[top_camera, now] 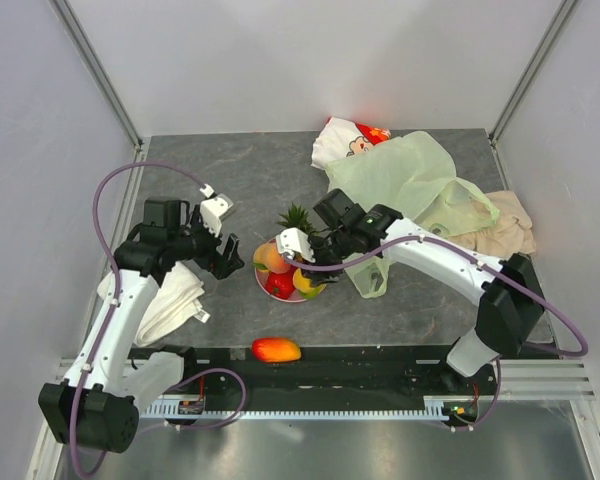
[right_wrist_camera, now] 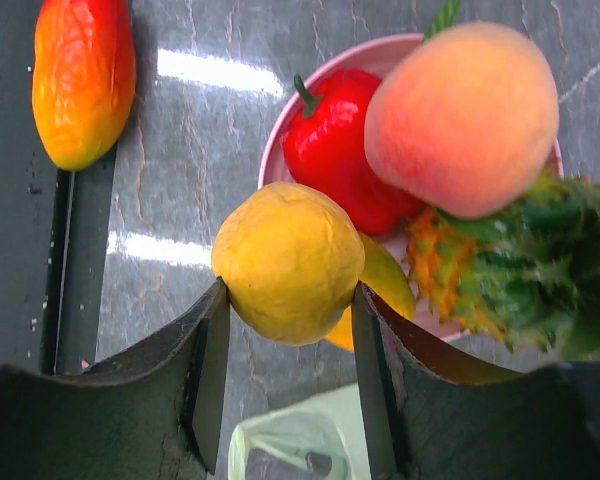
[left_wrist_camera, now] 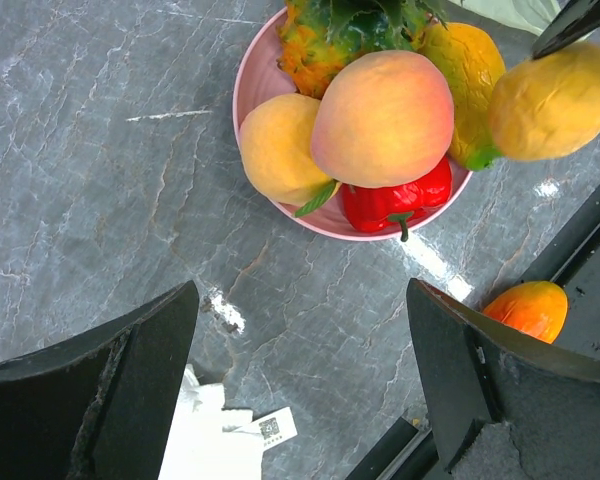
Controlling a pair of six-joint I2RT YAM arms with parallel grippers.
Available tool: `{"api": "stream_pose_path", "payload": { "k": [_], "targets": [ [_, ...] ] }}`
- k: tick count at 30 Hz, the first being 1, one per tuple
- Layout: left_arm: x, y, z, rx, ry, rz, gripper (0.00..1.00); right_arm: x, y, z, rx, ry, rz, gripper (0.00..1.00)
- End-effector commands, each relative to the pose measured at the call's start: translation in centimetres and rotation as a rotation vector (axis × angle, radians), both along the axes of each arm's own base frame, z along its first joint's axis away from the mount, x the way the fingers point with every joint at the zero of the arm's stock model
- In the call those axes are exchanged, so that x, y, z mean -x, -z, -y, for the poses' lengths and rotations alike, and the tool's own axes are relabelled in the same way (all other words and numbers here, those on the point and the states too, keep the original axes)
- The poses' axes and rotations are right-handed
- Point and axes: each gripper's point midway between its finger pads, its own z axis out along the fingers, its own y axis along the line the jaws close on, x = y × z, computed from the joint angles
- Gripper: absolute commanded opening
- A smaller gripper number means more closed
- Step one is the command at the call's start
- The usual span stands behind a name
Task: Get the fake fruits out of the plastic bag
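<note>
Since pink plate [left_wrist_camera: 248, 90] is already heaped, yellow lemon-like fruit [right_wrist_camera: 288, 260], pinched between jaws of right gripper [right_wrist_camera: 290, 295] at plate's rim, could be rolled onto table [left_wrist_camera: 80, 200] if released there. Topmost peach [left_wrist_camera: 383, 118] could be dislodged. Stray mango [top_camera: 276, 349] is seen at near table edge. Empty left gripper [left_wrist_camera: 302, 300] is held wide open beside plate. Most fruits: glossy hard plastic, rounded. Only pineapple [left_wrist_camera: 320, 45] is knobbly. At far right, plastic bag [top_camera: 400, 175]: thin, crumpled, translucent pale green.

Top external: high, from near edge, looks down on whole table [top_camera: 230, 180]. Left wrist: close, looks down, pink plate [left_wrist_camera: 255, 90] upper right of frame. Right wrist: closer, same plate upper right. All share plate, mango [top_camera: 276, 349].
</note>
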Motion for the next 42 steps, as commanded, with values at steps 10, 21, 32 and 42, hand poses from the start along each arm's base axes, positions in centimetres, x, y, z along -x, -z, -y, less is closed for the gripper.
{"api": "stream_pose_path", "payload": {
  "k": [10, 21, 32, 42],
  "targets": [
    [0.0, -0.2, -0.2, 0.026, -0.033, 0.006, 0.92, -2.5, 0.0, -2.4, -0.016, 0.083, 0.107, 0.73],
    [-1.2, -0.5, 0.1, 0.042, -0.03, 0.014, 0.92, -3.5, -0.7, -1.8, -0.024, 0.168, 0.147, 0.85],
    [-0.7, 0.4, 0.0, 0.035, -0.029, -0.012, 0.93, -3.3, 1.1, -0.7, 0.025, 0.172, 0.138, 0.98],
    [-0.1, 0.4, -0.1, 0.021, -0.017, -0.009, 0.93, -3.9, -0.4, 1.9, 0.044, 0.255, 0.157, 0.98]
  ]
}}
